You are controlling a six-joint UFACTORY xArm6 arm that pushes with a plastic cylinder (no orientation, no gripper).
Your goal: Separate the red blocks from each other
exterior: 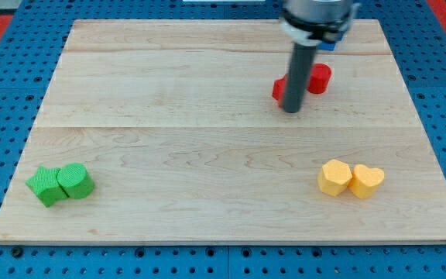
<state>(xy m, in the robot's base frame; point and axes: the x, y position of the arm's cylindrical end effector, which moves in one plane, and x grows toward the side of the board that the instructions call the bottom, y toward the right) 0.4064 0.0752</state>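
Observation:
Two red blocks sit at the upper right of the wooden board [169,155]. One red block [280,88] is mostly hidden behind my rod, its shape unclear. The other, a red cylinder [318,78], lies just to its right. Whether they touch is hidden by the rod. My tip [290,111] rests on the board just below the left red block, against or very near it.
A green block [46,187] and a green cylinder [75,180] touch at the lower left. A yellow hexagonal block [334,177] and a yellow heart block [366,180] touch at the lower right. A blue pegboard surrounds the board.

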